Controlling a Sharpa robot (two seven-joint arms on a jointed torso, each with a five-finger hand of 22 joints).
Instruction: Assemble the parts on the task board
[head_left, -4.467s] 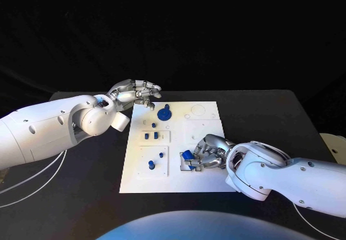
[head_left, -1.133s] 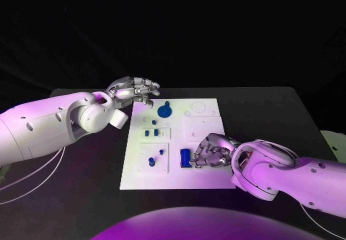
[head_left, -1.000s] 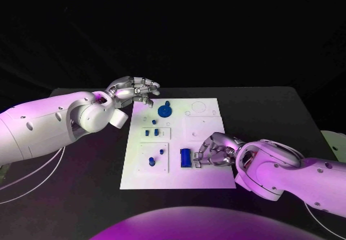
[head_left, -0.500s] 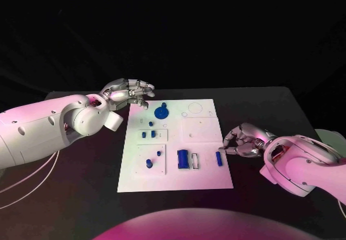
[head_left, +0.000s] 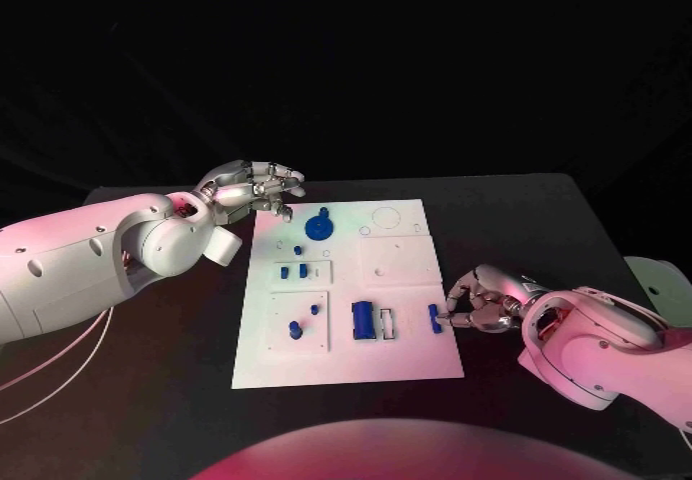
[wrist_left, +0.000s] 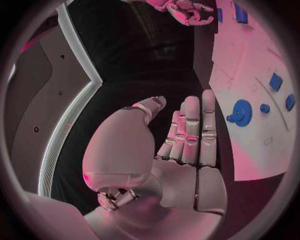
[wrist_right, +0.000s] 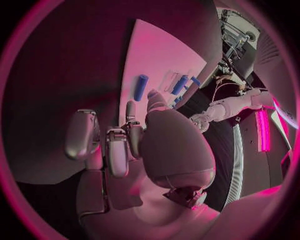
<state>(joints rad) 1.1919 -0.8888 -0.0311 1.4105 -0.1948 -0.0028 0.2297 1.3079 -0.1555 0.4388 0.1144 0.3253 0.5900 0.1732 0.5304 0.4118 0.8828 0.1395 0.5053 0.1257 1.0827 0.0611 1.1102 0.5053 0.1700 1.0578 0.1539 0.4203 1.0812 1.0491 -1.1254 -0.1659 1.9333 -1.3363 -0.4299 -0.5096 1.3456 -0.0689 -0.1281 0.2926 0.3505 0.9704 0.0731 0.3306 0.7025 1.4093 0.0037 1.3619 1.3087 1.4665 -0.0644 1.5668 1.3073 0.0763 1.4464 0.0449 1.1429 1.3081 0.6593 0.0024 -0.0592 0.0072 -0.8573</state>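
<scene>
My right hand (head_left: 483, 300) sits at the right edge of the task board (head_left: 404, 355), over the dark surface (head_left: 577, 220). Its fingers are curled in and it holds nothing. The fingertips (head_left: 450, 312) lie just beside a small blue bar (head_left: 434, 318) that rests on the board near that right edge; I cannot tell whether they touch it. In the right wrist view the same hand (wrist_right: 119, 145) is curled with an empty palm, and the blue bar (wrist_right: 141, 87) lies flat on the board beyond the fingers.

My left hand (head_left: 257, 187) hangs at the far left corner of the board. Its fingers are bent inward and nothing is in its grasp. In the left wrist view this hand (wrist_left: 181, 135) has its fingers held close together and nearly straight, off the board's edge, with no part between them.

Parts on the board, from the right edge toward the left edge:
- A wide blue block (head_left: 364, 320) stands in the middle of the near half, just beside a pale slot (head_left: 388, 323).
- Two small blue pieces (head_left: 302, 327) lie on the raised plate near the left edge.
- A pair of short blue pieces (head_left: 296, 270) sits on the plate farther along the left side.
- A blue gear (head_left: 319, 227) is seated near the far edge, with a small blue knob (head_left: 299, 250) near it. The left wrist view shows the gear (wrist_left: 241, 112) lying flat on the board.
</scene>
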